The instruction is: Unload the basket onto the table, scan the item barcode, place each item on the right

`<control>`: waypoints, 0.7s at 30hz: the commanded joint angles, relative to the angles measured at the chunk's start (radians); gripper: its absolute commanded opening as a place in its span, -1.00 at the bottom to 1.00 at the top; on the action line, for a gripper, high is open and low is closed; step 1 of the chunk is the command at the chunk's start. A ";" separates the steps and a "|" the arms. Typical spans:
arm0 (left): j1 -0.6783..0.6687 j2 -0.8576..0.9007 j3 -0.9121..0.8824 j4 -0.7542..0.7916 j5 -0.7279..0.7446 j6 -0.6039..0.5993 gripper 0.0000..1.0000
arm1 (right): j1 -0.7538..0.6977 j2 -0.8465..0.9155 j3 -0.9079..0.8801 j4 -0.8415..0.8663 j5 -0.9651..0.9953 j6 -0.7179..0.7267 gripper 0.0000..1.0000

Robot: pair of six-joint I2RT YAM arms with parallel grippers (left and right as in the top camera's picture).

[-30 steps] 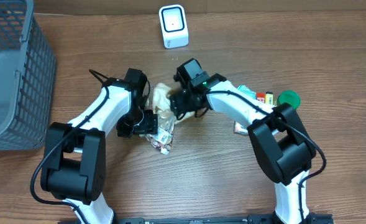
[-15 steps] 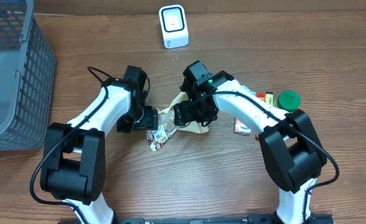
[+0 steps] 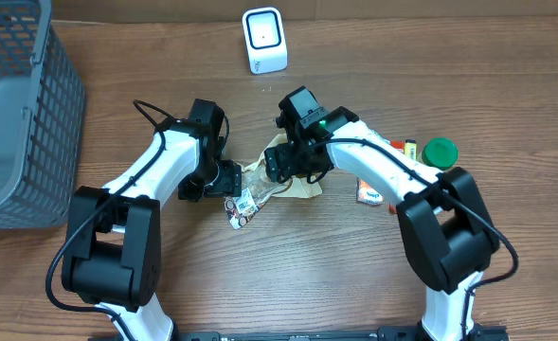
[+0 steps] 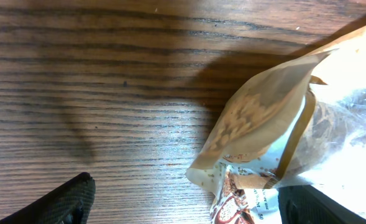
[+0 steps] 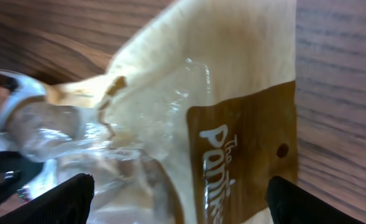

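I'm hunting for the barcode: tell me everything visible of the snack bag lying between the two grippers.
The snack bag is a crinkled pouch of tan paper-like film with a clear window, a brown label panel with white lettering and a punched hole. It lies on the wooden table, reaching from the open left gripper to the open right gripper. No barcode is plainly visible.

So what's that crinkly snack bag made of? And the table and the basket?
Snack bag: looks like thin plastic film, glossy and wrinkled, partly see-through with a tan printed part.
Table: wood-look top with dark grain lines; whether real wood or laminate, I can't tell.
Basket: grey grid mesh, probably metal wire or plastic.
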 commanded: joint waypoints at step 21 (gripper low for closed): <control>0.011 0.028 -0.005 0.006 -0.092 -0.028 0.63 | -0.037 0.048 -0.072 0.054 -0.495 -0.087 0.41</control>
